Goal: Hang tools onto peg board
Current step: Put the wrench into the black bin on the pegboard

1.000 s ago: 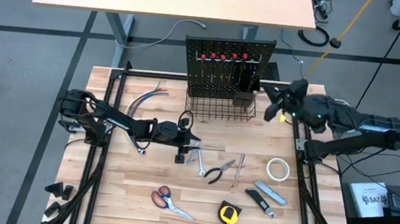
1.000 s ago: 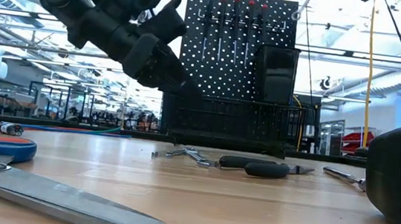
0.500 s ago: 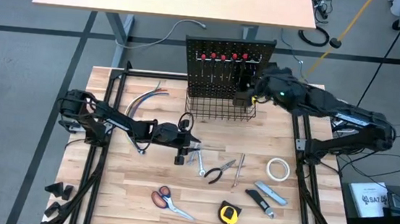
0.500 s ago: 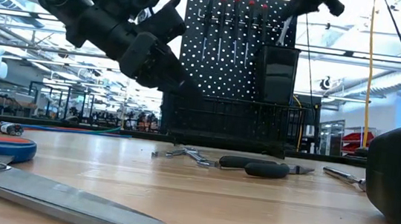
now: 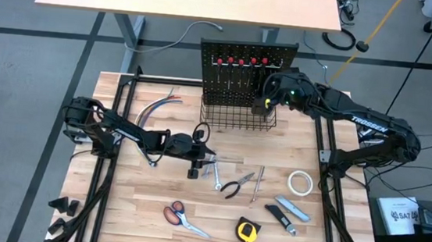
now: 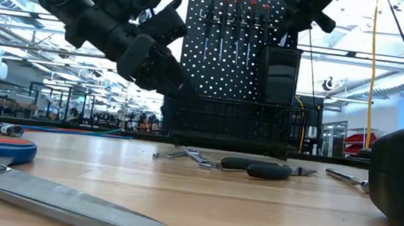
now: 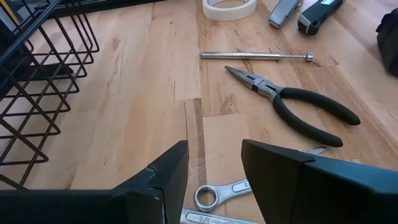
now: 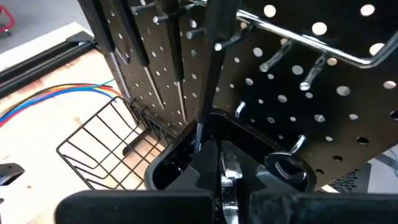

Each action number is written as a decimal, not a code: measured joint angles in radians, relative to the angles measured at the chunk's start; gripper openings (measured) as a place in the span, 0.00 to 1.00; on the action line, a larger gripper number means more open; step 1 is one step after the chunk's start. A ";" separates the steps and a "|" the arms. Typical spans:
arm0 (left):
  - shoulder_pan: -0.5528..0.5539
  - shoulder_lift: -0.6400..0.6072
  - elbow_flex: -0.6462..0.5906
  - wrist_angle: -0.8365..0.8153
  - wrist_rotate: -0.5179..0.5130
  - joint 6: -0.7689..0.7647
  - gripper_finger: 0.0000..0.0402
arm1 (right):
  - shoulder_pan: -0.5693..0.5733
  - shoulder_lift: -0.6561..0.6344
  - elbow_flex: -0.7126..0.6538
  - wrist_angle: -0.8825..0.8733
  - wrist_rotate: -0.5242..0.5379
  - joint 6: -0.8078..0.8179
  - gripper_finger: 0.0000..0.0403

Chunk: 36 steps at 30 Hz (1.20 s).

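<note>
While right claw (image 5: pixel 266 102) grips a wrench (image 8: pixel 231 180) | over cup (image 8: pixel 186 155) on peg board (image 5: pixel 246 61)

Two dark jointed arms, white "TROSSEN" lettering on the right arm (image 5: pixel 361 120).

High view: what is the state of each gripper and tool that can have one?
left gripper: open, empty, over the wrenches
right gripper: shut on silver tool, at the black cup
pliers: closed, flat on table
scissors: closed, flat on table
screwdrivers: hanging on peg board
</note>
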<state>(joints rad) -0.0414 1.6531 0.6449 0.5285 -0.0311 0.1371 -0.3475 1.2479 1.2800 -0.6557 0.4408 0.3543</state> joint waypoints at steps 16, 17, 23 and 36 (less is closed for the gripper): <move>0.001 -0.001 0.000 0.000 0.000 0.000 0.39 | -0.001 -0.001 0.000 -0.018 0.004 -0.026 0.11; 0.001 -0.001 0.000 0.000 0.000 0.000 0.39 | -0.001 -0.001 0.000 -0.015 0.007 -0.026 0.13; 0.001 -0.001 0.000 -0.002 0.000 0.000 0.39 | -0.001 -0.001 0.000 -0.006 0.012 -0.049 0.26; 0.001 -0.001 0.000 -0.019 0.059 0.004 0.39 | 0.027 -0.060 0.000 -0.006 -0.069 -0.078 0.35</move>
<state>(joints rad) -0.0406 1.6524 0.6449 0.5098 0.0279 0.1414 -0.3202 1.1883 1.2804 -0.6617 0.3715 0.2762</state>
